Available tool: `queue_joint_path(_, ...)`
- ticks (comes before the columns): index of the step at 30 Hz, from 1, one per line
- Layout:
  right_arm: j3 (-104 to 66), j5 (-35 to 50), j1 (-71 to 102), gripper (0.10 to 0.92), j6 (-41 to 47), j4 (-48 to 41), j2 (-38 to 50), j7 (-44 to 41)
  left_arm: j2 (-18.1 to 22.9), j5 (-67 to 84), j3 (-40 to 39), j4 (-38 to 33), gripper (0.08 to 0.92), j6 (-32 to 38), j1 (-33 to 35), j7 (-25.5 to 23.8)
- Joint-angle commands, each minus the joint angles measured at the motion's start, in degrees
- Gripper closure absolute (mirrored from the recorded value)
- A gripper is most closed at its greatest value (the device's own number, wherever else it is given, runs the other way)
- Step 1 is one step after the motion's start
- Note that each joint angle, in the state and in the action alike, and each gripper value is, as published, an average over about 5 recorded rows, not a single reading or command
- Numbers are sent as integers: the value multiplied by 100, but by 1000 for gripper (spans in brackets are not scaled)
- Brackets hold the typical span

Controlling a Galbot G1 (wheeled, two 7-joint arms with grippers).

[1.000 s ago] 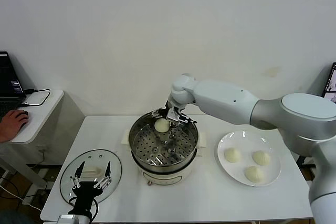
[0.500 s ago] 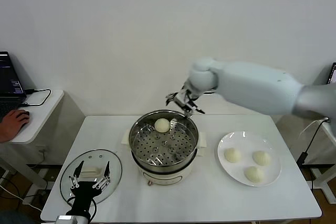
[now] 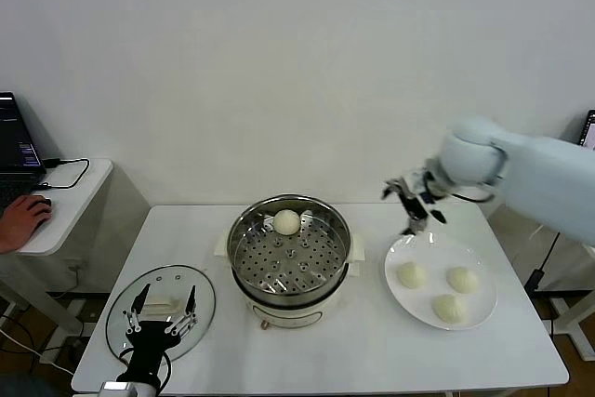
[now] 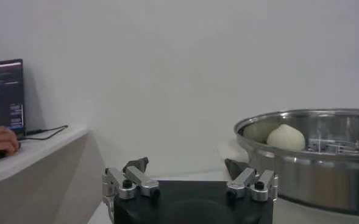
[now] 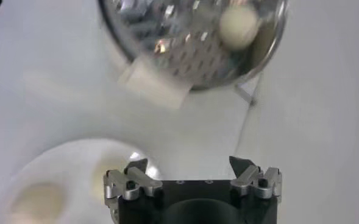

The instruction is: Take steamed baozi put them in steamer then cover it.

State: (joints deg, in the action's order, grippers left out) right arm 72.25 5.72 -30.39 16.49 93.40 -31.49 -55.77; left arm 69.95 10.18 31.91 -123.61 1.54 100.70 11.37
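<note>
The steel steamer [image 3: 290, 250] stands mid-table on its cream base, with one baozi [image 3: 286, 221] on the perforated tray at its far side. Three more baozi [image 3: 412, 274] lie on the white plate [image 3: 423, 246] at the right. My right gripper [image 3: 416, 200] is open and empty, in the air above the plate's far-left edge. The right wrist view shows the steamer [image 5: 167, 36] with its baozi [image 5: 238, 25] and the plate [image 5: 75, 158] below the gripper [image 5: 189, 165]. My left gripper [image 3: 159, 315] is open and empty, over the glass lid [image 3: 124, 305] at the front left.
The lid's white handle [image 3: 160, 306] lies below my left fingers. A side table [image 3: 65, 192] with a laptop and a person's hand stands left of the work table. The wall is close behind.
My right gripper has moved away from the baozi in the steamer, risen, and swung right to above the plate. The left arm has not moved.
</note>
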Motion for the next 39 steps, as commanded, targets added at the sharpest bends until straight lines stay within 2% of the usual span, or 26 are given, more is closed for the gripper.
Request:
queue_joint_path(1, -663, -628, 1370, 203, 350, 82, 749, 8, 14, -7, -5, 33, 177, -4, -8, -2)
queue_joint_path(18, -1791, -1089, 3152, 203, 273, -1026, -188, 200, 112, -38, 26, 39, 177, -5, 36, 4)
queue_joint_path(39, -2459, -1415, 3541, 203, 40, -1942, -838, 391, 79, -32, 34, 97, 177, 2, -7, -7)
